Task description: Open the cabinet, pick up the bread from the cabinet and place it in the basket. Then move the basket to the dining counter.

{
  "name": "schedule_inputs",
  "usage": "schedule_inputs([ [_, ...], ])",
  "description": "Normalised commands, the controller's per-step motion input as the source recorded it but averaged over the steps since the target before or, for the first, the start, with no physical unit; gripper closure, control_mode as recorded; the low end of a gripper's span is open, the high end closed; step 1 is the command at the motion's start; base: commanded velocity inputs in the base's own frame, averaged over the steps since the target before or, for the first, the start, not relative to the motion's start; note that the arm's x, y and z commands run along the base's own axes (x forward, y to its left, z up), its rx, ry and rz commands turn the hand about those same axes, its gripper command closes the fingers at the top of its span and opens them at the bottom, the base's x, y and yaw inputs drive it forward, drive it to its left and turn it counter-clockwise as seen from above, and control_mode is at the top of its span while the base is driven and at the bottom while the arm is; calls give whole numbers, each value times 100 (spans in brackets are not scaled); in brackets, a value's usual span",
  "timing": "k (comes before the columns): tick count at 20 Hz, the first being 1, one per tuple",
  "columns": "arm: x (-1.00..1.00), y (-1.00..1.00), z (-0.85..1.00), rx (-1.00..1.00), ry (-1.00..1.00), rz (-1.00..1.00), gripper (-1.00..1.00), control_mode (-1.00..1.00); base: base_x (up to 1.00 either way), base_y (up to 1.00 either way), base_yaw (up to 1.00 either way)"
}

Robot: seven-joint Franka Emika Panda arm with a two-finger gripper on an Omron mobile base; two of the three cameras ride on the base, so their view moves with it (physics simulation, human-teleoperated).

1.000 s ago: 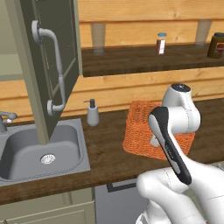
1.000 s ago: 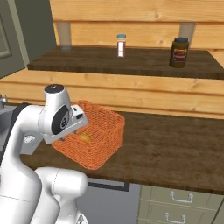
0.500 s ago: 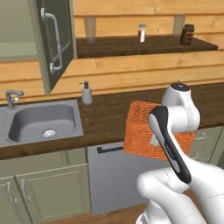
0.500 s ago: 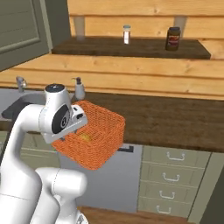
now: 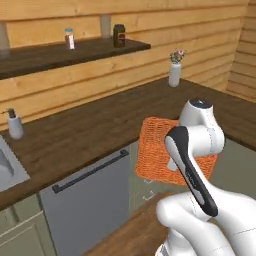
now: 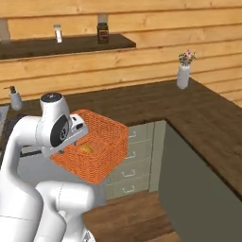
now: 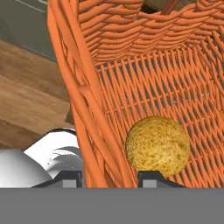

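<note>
The orange woven basket [image 6: 101, 146] hangs in the air in front of the counter's edge, level with the cupboard fronts. My gripper [image 7: 109, 177] is shut on its near wall [image 7: 94, 131], one fingertip outside and one inside. The bread [image 7: 157, 146], a round golden-brown bun, lies on the basket's floor just beyond the inner fingertip, and the bread [image 6: 86, 149] shows through the mesh too. In the left base view my forearm covers part of the basket [image 5: 160, 145]. The dining counter [image 6: 212, 127], dark wood on an olive-grey base, runs along the right. The cabinet is out of view.
A wall shelf [image 5: 75, 52] carries a dark jar [image 5: 118, 36] and a small shaker [image 5: 69, 38]. A vase with flowers [image 6: 183, 75] stands at the counter's corner. A soap dispenser [image 5: 15, 125], the sink's edge [image 5: 7, 172], a dishwasher front [image 5: 90, 200] and drawers [image 6: 137, 156] lie left and ahead.
The base has backed off and turned right, so the whole scene shifted: sink and cabinet slid out to the left and the corner counter came in. The basket stays in my grip, off the counter.
</note>
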Motion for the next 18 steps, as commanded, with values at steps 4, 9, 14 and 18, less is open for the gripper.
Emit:
schedule_inputs([
  [4,0,0,0,0,0,0,100,100,0,33,-94],
  [9,0,0,0,0,0,0,100,100,0,20,-94],
  [14,0,0,0,0,0,0,100,100,9,-8,-78],
  [18,0,0,0,0,0,0,100,100,13,-33,-72],
])
